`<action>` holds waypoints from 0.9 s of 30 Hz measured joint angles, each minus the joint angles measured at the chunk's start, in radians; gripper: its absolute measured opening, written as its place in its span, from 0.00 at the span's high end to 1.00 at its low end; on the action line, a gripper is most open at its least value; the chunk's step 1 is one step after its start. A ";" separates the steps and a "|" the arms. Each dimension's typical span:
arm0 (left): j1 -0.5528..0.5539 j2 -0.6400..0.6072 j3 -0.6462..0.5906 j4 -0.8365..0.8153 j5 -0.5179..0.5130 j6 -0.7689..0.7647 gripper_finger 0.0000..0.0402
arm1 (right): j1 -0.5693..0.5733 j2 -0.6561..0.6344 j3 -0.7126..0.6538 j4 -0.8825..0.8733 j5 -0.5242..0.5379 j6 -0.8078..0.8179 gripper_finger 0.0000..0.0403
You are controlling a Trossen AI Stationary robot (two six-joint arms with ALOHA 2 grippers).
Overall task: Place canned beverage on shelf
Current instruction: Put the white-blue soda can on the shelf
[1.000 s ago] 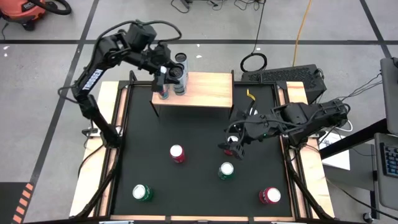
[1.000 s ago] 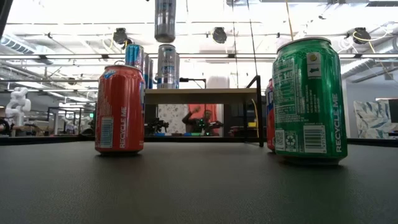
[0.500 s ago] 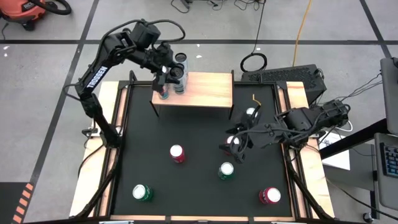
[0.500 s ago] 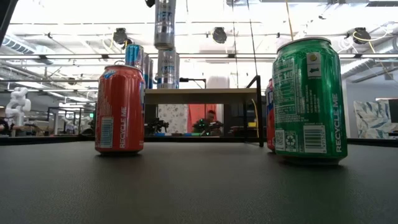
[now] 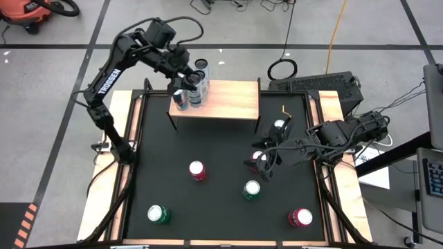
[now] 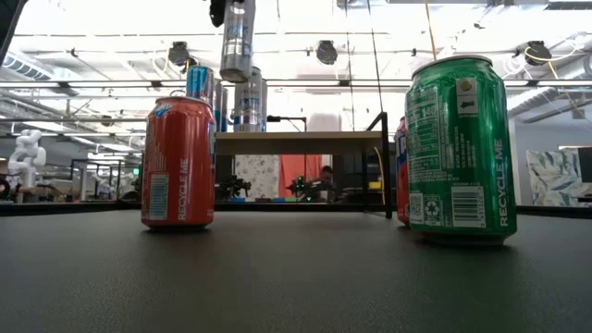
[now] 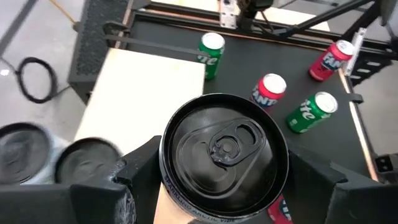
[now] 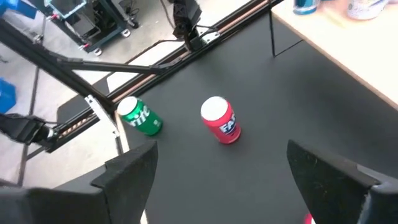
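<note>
I have the left arm stretched up and over the far left corner of the bench [image 5: 221, 207], elbow high, forearm sloping down toward the shelf [image 5: 228, 100]. The left tool [image 5: 181, 77] is clamped on a silver can [image 6: 237, 42]; in the left wrist view its dark fingers [image 7: 134, 171] press the can's sides, with the black lid facing the camera. In the low view that can hangs tilted, clear above the shelf board, its base just over another silver can [image 6: 248, 97] that stands on the shelf. A blue can [image 5: 179, 99] stands at the shelf's left end, with more silver cans just beside it; from above I count perhaps two, but the arm covers part of them.

The right arm reaches high across the right side of the bench, forearm nearly level and pointing left, and the right tool [image 5: 263, 160] sits over a can there. In its wrist view the two fingers [image 8: 134, 171] stand wide apart with nothing between them.

On the bench a red can [image 5: 197, 170] stands near the middle, a green can [image 5: 252, 189] to its right, another green can [image 5: 158, 214] near the front left, and another red can [image 5: 300, 217] near the front right.
</note>
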 joint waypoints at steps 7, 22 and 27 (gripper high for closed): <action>-0.004 0.006 0.000 0.015 -0.022 0.000 0.37 | -0.001 0.000 0.000 0.000 0.033 -0.032 0.17; -0.074 0.005 0.000 -0.025 -0.019 -0.091 0.37 | -0.001 0.000 0.000 -0.001 0.079 -0.063 0.17; -0.127 0.005 0.000 0.038 -0.077 -0.173 0.37 | -0.001 0.000 0.000 -0.001 0.079 -0.067 0.17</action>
